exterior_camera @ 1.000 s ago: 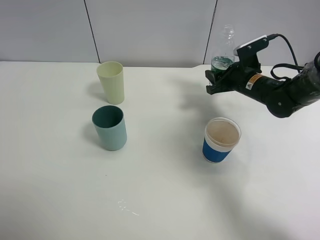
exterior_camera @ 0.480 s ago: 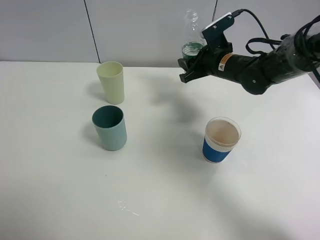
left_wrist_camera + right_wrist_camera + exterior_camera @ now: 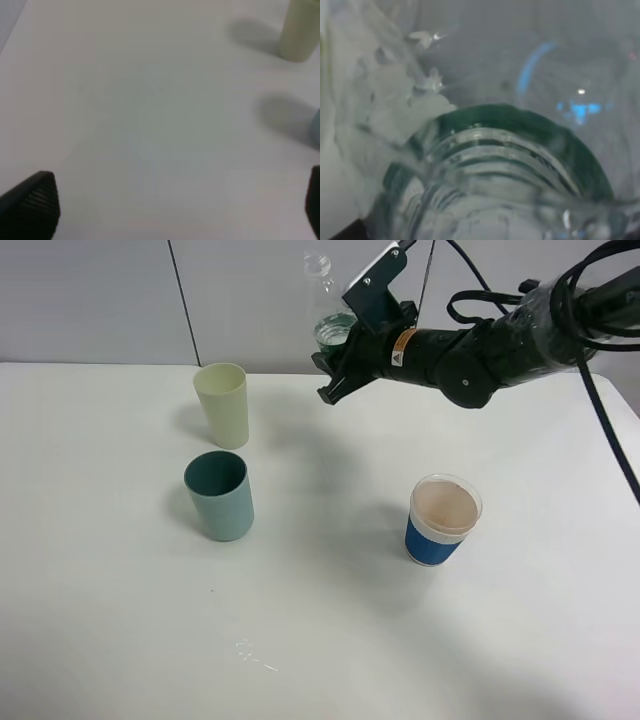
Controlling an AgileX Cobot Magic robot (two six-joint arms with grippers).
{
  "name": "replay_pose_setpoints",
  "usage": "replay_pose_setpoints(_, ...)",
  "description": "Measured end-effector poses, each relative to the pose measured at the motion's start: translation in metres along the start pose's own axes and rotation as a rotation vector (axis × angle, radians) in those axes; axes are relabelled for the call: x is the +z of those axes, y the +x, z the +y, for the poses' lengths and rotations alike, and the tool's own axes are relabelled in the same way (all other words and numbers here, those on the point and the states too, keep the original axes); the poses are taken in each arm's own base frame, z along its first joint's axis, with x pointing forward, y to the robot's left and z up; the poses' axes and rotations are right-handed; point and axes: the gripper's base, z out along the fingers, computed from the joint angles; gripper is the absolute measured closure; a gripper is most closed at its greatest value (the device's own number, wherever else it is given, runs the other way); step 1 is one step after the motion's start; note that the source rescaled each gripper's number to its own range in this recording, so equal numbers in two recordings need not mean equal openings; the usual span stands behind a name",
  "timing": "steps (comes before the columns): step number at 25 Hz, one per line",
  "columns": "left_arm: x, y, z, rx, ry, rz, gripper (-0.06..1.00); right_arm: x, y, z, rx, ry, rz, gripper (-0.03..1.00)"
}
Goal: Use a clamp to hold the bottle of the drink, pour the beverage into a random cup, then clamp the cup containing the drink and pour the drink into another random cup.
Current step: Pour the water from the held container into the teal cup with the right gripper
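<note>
Three cups stand on the white table point(image 3: 120, 640): pale yellow-green tumbler point(image 3: 223, 405), teal tumbler point(image 3: 220, 496) just before it, blue-and-white cup point(image 3: 443, 521) well apart. The right clamp point(image 3: 330, 375) grips the bottle point(image 3: 331, 332) aloft, roughly upright, near the yellow-green tumbler. The left clamp point(image 3: 172, 205) gapes wide, holding nothing.

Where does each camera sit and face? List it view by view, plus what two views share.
Exterior high: mounted high, looking down on the white table; shows the right arm, the right gripper shut on the bottle.
Left wrist: on the left arm, looking across the table toward the pale yellow-green tumbler; the left gripper, open, shows its fingertips.
Right wrist: on the right arm, pressed close against the bottle; no gripper part clearly shows.
Shared: tumbler, exterior and left wrist; bottle, exterior and right wrist.
</note>
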Motion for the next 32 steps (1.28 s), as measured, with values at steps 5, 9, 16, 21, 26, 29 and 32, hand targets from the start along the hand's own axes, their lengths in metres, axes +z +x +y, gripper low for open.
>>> replay_pose_setpoints(5, 0.000, 0.000, 0.000, 0.006, 0.000, 0.000, -0.06, 0.002, -0.006, 0.014, -0.063, -0.036, 0.000, 0.96)
replay_pose_setpoints(9, 0.000, 0.000, 0.000, 0.006, 0.000, 0.000, -0.06, 0.003, -0.009, 0.022, -0.106, -0.056, -0.001, 0.96)
replay_pose_setpoints(16, 0.000, 0.000, 0.000, 0.006, 0.000, 0.000, -0.06, 0.004, -0.014, 0.037, -0.199, -0.093, 0.001, 0.96)
replay_pose_setpoints(21, 0.000, 0.000, 0.000, 0.006, 0.000, 0.000, -0.06, 0.004, -0.016, 0.044, -0.214, -0.113, 0.014, 0.96)
replay_pose_setpoints(26, 0.000, 0.000, 0.000, 0.000, 0.000, 0.000, -0.06, 0.005, -0.019, 0.053, -0.222, -0.133, 0.013, 0.96)
replay_pose_setpoints(29, 0.000, 0.000, 0.000, 0.000, 0.000, 0.000, -0.06, 0.005, -0.021, 0.058, -0.227, -0.145, 0.011, 0.96)
replay_pose_setpoints(32, 0.000, 0.000, 0.000, 0.000, 0.000, 0.000, -0.06, 0.005, -0.022, 0.061, -0.230, -0.152, 0.010, 0.96)
